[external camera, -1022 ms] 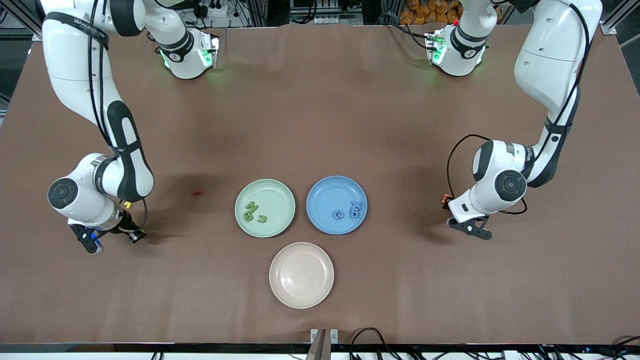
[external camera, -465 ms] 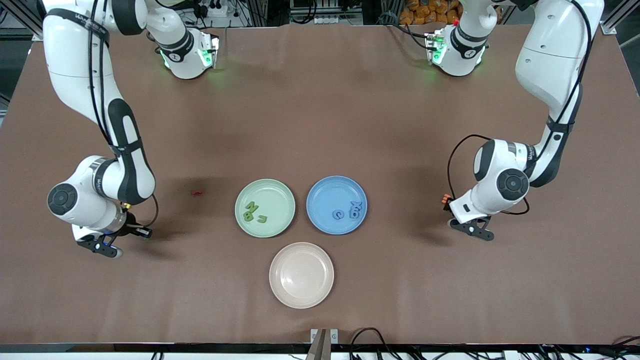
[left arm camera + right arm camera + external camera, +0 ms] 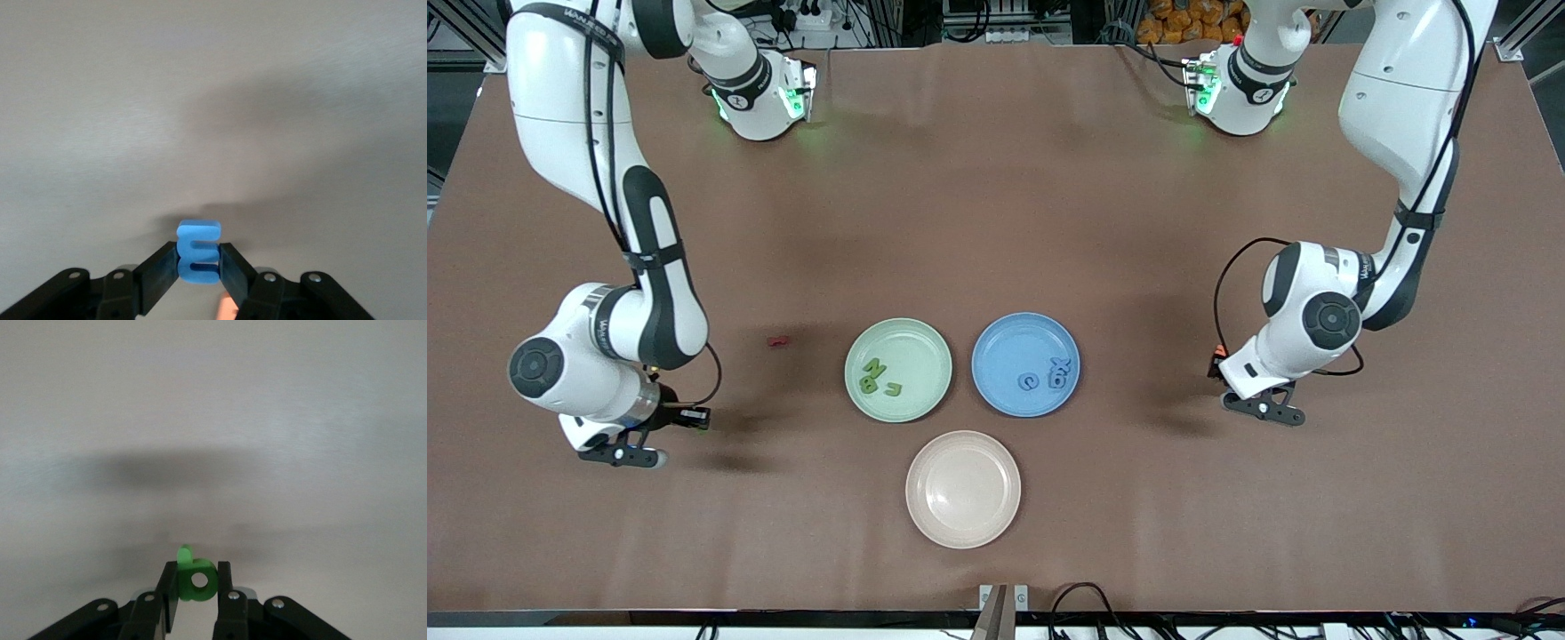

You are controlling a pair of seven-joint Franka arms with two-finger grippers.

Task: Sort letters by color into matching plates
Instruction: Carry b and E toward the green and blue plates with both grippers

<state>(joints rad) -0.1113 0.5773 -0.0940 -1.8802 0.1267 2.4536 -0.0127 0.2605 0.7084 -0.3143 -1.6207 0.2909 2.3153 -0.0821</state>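
- the cream-beige plate (image 3: 963, 524), nearest the front camera, holds nothing and is not one of the sorting targets.
- the right pincer (image 3: 197, 587) is clamped on a green "b" letter (image 3: 195, 579), over bare worktop (image 3: 996, 222) toward the right arm's end; it belongs in the green plate.
- the left pincer (image 3: 199, 263) is clamped on a blue "m" letter (image 3: 198, 251), over bare worktop toward the left arm's end; it belongs in the blue plate.
- the green plate (image 3: 898, 331) already has three green letters (image 3: 877, 377) in it.
- the blue plate (image 3: 1025, 327), just beside it, has blue letters (image 3: 1046, 377), about three.
- a small red letter (image 3: 778, 340) lies loose on the worktop near the green plate, with no red plate in sight.
- judged from this, sorting is well along: two held pieces to deliver.
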